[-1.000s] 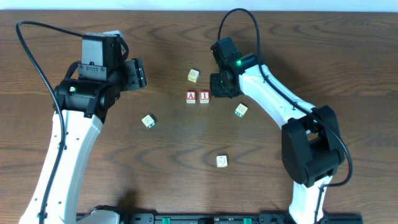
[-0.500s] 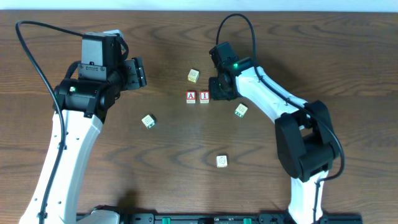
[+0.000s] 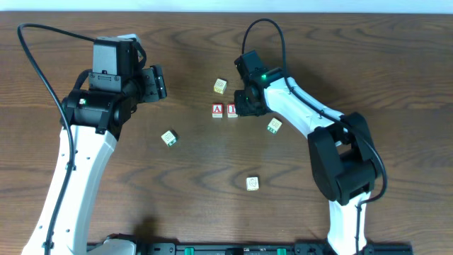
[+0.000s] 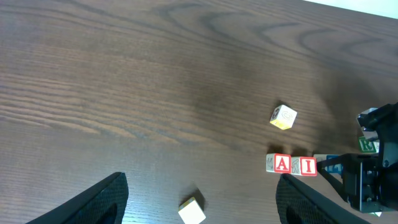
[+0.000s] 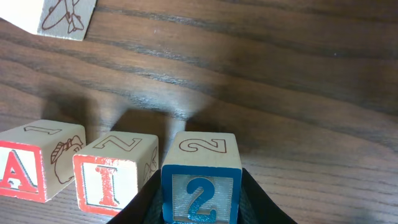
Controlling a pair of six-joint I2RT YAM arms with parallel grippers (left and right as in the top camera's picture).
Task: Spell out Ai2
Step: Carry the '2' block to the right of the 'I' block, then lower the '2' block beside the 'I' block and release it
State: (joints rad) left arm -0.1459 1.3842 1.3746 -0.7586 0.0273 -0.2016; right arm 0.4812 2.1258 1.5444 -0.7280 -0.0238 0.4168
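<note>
2 block (image 5: pixel 200 180) clamped in right end effector (image 5: pixel 200 211), on dark wood tbl (image 5: pixel 298 74); left end effector (image 3: pixel 157 83) apart.

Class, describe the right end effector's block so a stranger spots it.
On the brown wooden table, find the red-lettered wooden A cube and I cube. Beside them the right end effector grips a third wooden cube, alone showing a blue 2.

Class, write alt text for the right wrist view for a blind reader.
The right tool grips a blue 2 block, lined up beside the red I block and red A block on a wooden table. An airplane block sits at top left.
</note>
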